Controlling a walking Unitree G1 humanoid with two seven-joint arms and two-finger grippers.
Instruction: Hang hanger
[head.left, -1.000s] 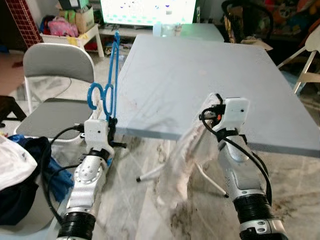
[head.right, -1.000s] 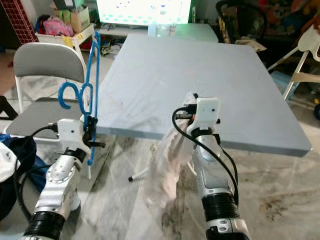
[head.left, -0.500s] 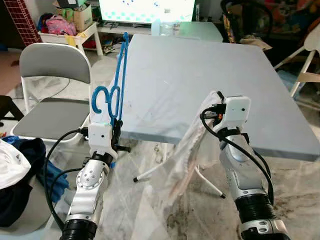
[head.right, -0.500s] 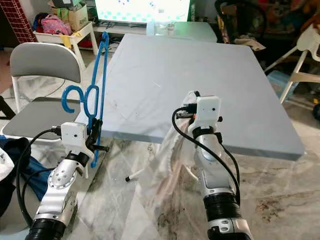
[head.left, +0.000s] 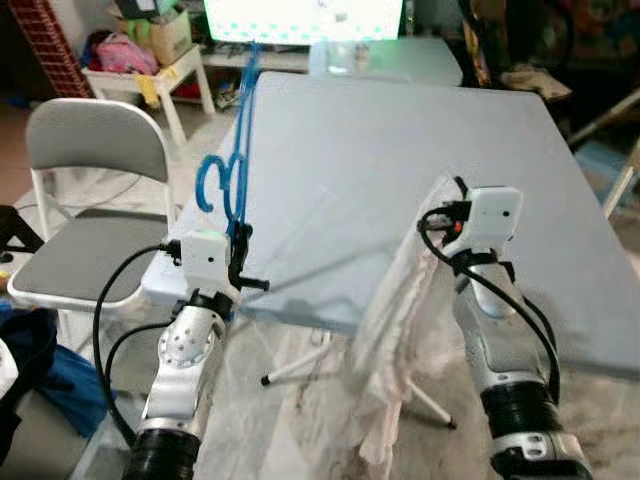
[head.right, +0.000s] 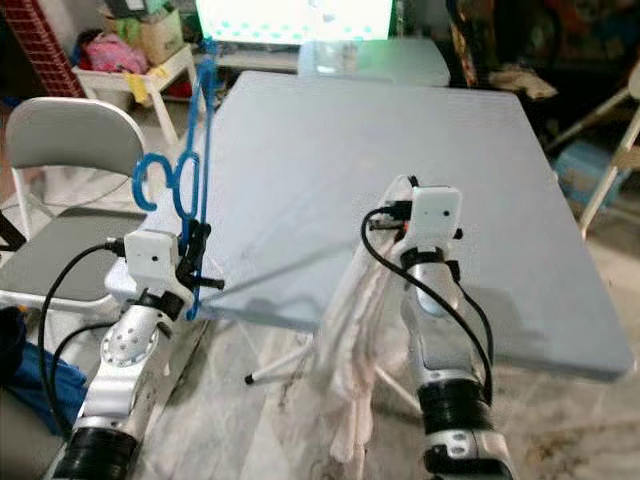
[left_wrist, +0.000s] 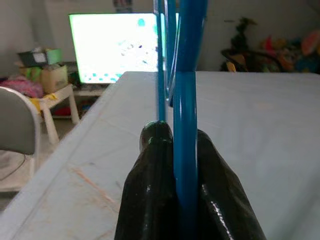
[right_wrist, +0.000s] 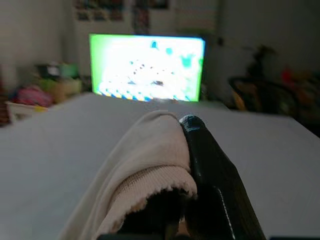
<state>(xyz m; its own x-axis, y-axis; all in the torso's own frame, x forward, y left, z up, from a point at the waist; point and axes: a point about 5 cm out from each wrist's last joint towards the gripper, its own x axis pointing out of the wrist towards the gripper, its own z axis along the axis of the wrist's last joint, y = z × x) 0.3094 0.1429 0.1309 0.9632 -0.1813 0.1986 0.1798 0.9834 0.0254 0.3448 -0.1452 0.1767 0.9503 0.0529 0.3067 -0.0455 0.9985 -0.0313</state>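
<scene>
A large grey table (head.left: 400, 160) stands before the robot on a marbled floor (head.right: 250, 420), with a grey folding chair (head.left: 85, 200) off its left edge and a bright screen (head.left: 300, 18) glowing beyond its far end. Dark and blue clothing (head.left: 30, 360) lies heaped on a grey bin below the chair. At the table's near edge the right gripper (right_wrist: 187, 150) is raised, its black fingers (right_wrist: 210, 170) clamped on a pale, cream cloth (head.right: 355, 320) that drapes over them and hangs down past the tabletop toward the floor. At the table's left corner the left gripper (left_wrist: 172, 165) is closed on the lower bar of a blue hanger (head.left: 232, 150), which stands nearly upright from the fingers (left_wrist: 150, 180), its curled hook (head.right: 160, 180) pointing out toward the chair and its long frame rising along the table's left side toward the screen.
</scene>
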